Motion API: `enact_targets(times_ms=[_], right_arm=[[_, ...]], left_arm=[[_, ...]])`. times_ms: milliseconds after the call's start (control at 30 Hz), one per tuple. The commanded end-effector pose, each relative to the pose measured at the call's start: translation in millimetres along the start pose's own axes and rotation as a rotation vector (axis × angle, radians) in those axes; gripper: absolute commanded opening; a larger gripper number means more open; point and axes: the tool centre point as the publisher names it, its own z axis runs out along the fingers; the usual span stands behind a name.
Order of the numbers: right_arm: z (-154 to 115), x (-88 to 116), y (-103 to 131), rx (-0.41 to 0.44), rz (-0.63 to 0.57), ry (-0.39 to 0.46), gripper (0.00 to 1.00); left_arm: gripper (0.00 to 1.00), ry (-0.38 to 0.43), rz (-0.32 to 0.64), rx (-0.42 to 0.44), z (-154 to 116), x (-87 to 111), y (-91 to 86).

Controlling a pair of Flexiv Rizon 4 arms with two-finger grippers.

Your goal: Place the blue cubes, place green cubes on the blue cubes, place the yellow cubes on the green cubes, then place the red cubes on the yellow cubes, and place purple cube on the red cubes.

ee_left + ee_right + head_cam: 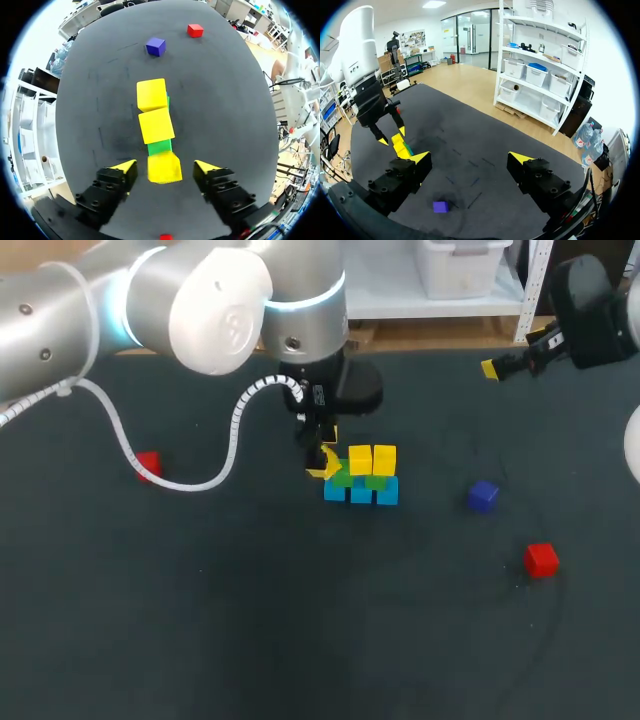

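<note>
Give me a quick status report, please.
Left gripper open around yellow cube, tilted over edge of green cube. Right gripper open, empty. Two red cubes, purple cube loose.

Table: dark charcoal top, matte, evenly lit. Faint scuffs and thin curved streaks mark it, mostly across the table's right half.

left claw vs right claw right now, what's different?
Position: the left claw hangs right at the cube stack; the right claw sits off to the side, well away from it.
Contents: the left claw has a yellow cube between its fingers, with a gap on each side; the right claw has nothing between its fingers.
Shared: both are open.
</note>
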Motion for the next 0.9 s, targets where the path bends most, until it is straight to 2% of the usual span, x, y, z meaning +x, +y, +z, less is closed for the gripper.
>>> enact_targets(times_ms=[33, 100, 167, 267, 400, 467, 500, 533, 700, 833, 900], right_arm=[[-0.2, -0.1, 0.7, 0.003, 0.0, 0.001, 1.0], [-0.2, -0.1, 0.7, 0.003, 0.0, 0.001, 1.0], [-0.2, -0.1, 0.7, 0.003, 0.0, 0.001, 1.0], [-0.2, -0.1, 0.7, 0.003, 0.0, 0.001, 1.0], [-0.2, -0.1, 0.7, 0.003, 0.0, 0.001, 1.0], [-0.2, -0.1, 0.7, 0.003, 0.0, 0.001, 1.0], [-0.2, -0.1, 0.7, 0.003, 0.0, 0.001, 1.0], [-0.2, -0.1, 0.7, 0.003, 0.0, 0.001, 1.0], [-0.2, -0.1, 0.7, 0.003, 0.0, 0.001, 1.0], [-0.2, -0.1, 0.7, 0.003, 0.0, 0.001, 1.0], [-0.2, -0.1, 0.7, 0.003, 0.0, 0.001, 1.0]], left_arm=[[0.98, 0.002, -0.003, -0.002, -0.4, 1.0, 0.0], [0.97, 0.004, -0.004, -0.004, -0.3, 1.5, 0.4], [0.91, 0.005, -0.007, -0.005, -0.5, 2.4, 0.7], [0.9, 0.016, -0.014, -0.004, -0.6, 5.0, 0.0], [0.86, 0.066, -0.077, -0.001, -4.9, 22.9, -9.1], [0.89, 0.08, -0.146, 0.0, -6.6, 35.3, -15.5], [0.98, 0.087, -0.18, -0.001, -7.5, 40.8, -19.5], [1.0, 0.073, -0.24, 0.004, -8.6, 45.4, -22.7], [1.0, 0.012, -0.482, 0.003, -15.7, 60.5, -39.7], [1.0, 0.002, -0.535, 0.004, -12.4, 61.3, -59.0], [1.0, 0.002, -0.528, 0.002, -10.6, 62.6, -68.0]])
